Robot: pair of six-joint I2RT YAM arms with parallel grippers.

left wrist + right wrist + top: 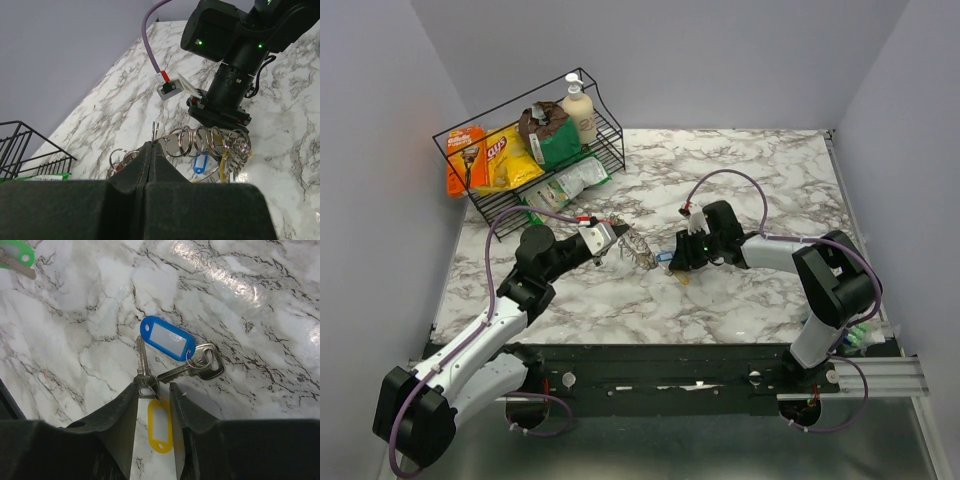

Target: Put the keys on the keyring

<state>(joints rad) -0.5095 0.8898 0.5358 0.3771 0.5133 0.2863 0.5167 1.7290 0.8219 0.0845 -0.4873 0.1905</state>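
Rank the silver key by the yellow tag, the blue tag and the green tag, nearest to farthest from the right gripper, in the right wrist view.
1. silver key, head between the fingertips of the right gripper.
2. blue tag, just ahead, slightly right.
3. green tag, far top-left corner.

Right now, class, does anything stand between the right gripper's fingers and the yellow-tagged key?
Nothing visible does. The head of the yellow-tagged key sits between the open fingers of the right gripper. The blue tag lies just beyond, beside the key's blade.
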